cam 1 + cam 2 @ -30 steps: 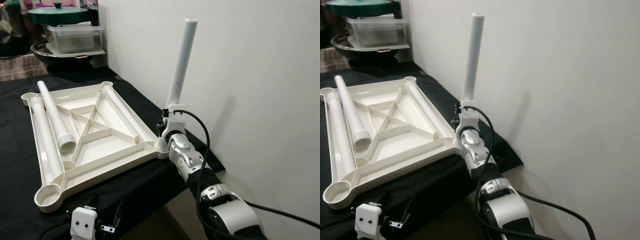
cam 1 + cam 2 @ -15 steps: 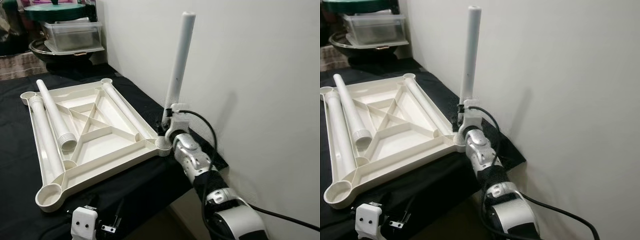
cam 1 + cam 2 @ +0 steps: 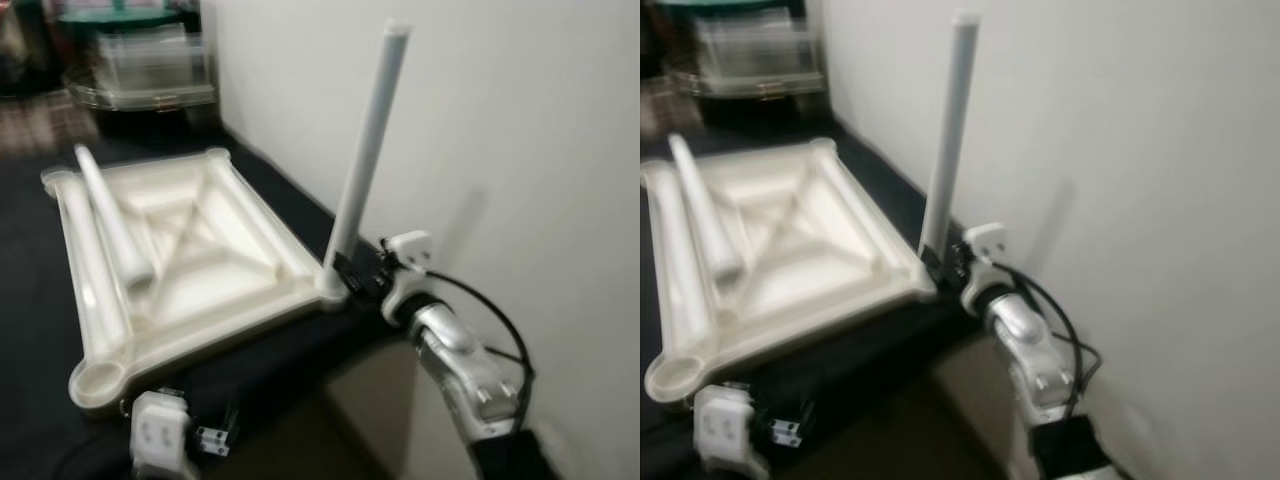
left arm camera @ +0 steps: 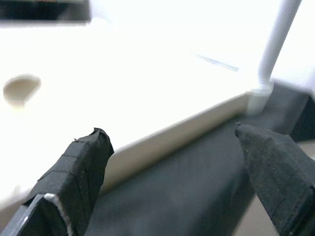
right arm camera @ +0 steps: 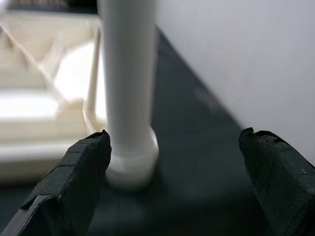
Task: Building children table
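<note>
There is one white tabletop (image 3: 200, 260), lying upside down, left of the right gripper (image 3: 362, 275). There are four white legs: one standing leg (image 3: 365, 150) just beside that gripper, three loose legs (image 3: 105, 250) farther left.

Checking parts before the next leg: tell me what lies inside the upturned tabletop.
Three loose white legs lie inside the upturned tabletop, two along its left side and one along its right. The ribbing between them is visible.

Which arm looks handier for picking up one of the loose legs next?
Left, probably: its pincer hangs open at the tabletop's near edge, nearer two of the loose legs. The right pincer is open beside the standing leg.
</note>
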{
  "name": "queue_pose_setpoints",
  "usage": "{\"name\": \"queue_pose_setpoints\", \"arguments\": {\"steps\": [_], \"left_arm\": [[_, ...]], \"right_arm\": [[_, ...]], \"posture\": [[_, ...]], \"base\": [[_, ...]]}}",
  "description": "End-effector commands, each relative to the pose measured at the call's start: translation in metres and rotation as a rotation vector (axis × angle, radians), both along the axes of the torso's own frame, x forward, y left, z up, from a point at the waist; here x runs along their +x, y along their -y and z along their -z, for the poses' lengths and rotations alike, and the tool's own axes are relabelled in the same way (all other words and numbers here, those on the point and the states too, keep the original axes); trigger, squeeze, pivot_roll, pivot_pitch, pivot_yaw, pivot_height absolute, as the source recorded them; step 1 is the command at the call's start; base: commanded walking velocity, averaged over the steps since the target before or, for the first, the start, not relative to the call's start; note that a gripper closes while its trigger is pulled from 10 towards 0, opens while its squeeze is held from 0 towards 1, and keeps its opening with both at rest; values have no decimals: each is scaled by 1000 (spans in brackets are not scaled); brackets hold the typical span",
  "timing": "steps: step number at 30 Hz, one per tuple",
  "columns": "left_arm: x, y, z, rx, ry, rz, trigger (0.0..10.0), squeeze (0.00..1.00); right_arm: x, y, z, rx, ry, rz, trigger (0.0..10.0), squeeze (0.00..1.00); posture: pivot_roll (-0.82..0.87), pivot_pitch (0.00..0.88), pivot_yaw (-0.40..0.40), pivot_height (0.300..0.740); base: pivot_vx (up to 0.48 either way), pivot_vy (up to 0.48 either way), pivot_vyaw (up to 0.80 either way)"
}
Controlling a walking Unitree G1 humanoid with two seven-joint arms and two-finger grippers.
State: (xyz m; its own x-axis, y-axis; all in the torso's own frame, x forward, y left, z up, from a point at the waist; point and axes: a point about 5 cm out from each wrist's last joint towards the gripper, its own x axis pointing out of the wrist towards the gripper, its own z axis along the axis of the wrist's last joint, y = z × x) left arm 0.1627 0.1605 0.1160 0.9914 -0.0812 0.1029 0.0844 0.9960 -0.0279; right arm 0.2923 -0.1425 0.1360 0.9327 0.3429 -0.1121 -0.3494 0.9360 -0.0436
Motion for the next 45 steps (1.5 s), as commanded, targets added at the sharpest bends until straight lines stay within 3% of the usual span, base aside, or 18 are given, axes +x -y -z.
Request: {"name": "queue_pose_setpoints", "arguments": {"steps": [1, 7, 13, 22, 25, 27, 29, 35, 40, 45], "left_arm": [[-2, 3, 5, -4, -43, 6, 10000, 0], [2, -4, 6, 29, -38, -51, 10000, 0], [2, -10, 3, 46, -23, -141, 10000, 0], [-3, -13, -8, 78, -63, -183, 10000, 0], [-3, -15, -11, 103, -48, -195, 10000, 0], [-3, -15, -11, 109, -46, -200, 10000, 0], [-3, -15, -11, 109, -46, -200, 10000, 0], [-1, -18, -14, 224, -28, -238, 10000, 0], [1, -20, -15, 154, -38, -243, 10000, 0], [3, -20, -16, 149, -28, -239, 10000, 0]], "right_arm": [[-2, -4, -11, -3, 35, -28, 10000, 0], [-19, -15, -13, 6, 13, -184, 10000, 0], [-15, -15, -15, -65, 33, -201, 10000, 0], [-23, -22, -16, -128, 38, -211, 10000, 0], [-24, -26, -19, -236, 108, -214, 10000, 0], [-24, -27, -19, -250, 119, -219, 10000, 0], [-24, -27, -19, -250, 119, -219, 10000, 0], [-22, -31, -21, -196, 109, -225, 10000, 0], [-19, -35, -24, -119, 115, -218, 10000, 0], [-18, -40, -26, -106, 111, -233, 10000, 0]], "posture": [[46, 0, -125, 740], [37, 0, -114, 740], [48, 0, -116, 740], [62, 0, -118, 740], [63, 0, -114, 740], [63, 0, -114, 740], [63, 0, -114, 740], [68, 0, -119, 740], [70, 0, -118, 740], [70, 0, -116, 740]], "base": [[0, 0, 0], [0, 0, 0], [0, 0, 490], [0, 0, 800], [0, 0, 800], [0, 0, 800], [0, 0, 800], [0, 0, 800], [0, 0, 595], [0, 0, 0]]}}
